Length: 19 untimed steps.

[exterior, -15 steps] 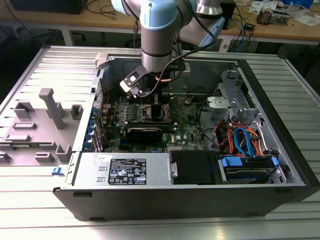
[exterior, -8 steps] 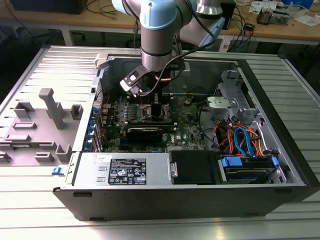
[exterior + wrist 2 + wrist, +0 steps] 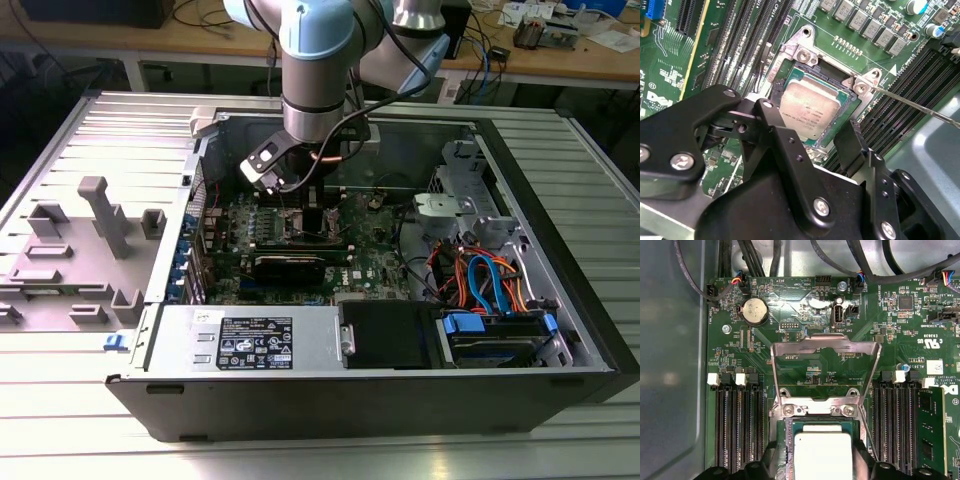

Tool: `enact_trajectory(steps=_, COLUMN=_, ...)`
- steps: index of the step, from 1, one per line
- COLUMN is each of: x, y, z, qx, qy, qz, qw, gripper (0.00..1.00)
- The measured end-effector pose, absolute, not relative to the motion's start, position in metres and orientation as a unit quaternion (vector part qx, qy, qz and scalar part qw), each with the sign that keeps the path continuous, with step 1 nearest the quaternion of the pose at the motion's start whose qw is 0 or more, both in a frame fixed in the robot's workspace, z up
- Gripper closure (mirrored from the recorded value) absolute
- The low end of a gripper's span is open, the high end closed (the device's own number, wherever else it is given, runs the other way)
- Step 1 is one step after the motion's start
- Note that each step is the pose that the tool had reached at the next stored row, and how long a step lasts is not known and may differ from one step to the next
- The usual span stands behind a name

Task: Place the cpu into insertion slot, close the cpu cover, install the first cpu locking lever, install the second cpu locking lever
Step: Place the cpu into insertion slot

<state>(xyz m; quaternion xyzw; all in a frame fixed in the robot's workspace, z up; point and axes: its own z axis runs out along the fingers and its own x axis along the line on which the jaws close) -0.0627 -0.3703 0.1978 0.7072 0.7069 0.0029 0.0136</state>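
cpu [image 3: 822,455]: small flat square chip, silvery-grey metal top; lies flat in the insertion slot.
insertion slot [image 3: 784,440]: square socket with silvery rim, on green circuit board [image 3: 890,340], between long black memory slots [image 3: 737,425].
cpu cover [image 3: 825,337]: thin silvery window-frame plate, swung open off the socket.
gripper [image 3: 807,122]: black; released, one finger on each side of the chip.
housing: open grey computer case [image 3: 590,330] on slatted metal counter [image 3: 60,420].

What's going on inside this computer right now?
A Universal Robots arm holds its hand over the motherboard of an open desktop computer, right at the insertion slot. The cpu lies in the slot, directly under the hand; it is not gripped. The cpu cover stands flipped open, not yet closed.
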Motion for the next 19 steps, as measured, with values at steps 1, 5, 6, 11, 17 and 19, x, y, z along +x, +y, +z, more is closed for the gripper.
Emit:
enact_trajectory(steps=1, x=-0.0627, y=-0.3703, z=0.1978, qx=0.707, qy=0.707, qz=0.003, qw=0.014, gripper=0.31)
enact_trajectory(steps=5, x=-0.0627, y=-0.3694, z=0.1974, qx=0.707, qy=0.707, qz=0.003, qw=0.014, gripper=0.25)
enact_trajectory(steps=6, x=-0.0625, y=-0.3685, z=0.1971, qx=0.707, qy=0.707, qz=0.003, qw=0.014, gripper=0.25)
enact_trajectory(steps=11, x=-0.0625, y=-0.3675, z=0.1952, qx=0.707, qy=0.707, qz=0.003, qw=0.013, gripper=0.25)
enact_trajectory(steps=17, x=-0.0626, y=-0.3665, z=0.1943, qx=0.707, qy=0.707, qz=0.002, qw=0.015, gripper=0.25)
enact_trajectory(steps=19, x=-0.0626, y=-0.3654, z=0.1943, qx=0.707, qy=0.707, qz=0.002, qw=0.015, gripper=0.25)
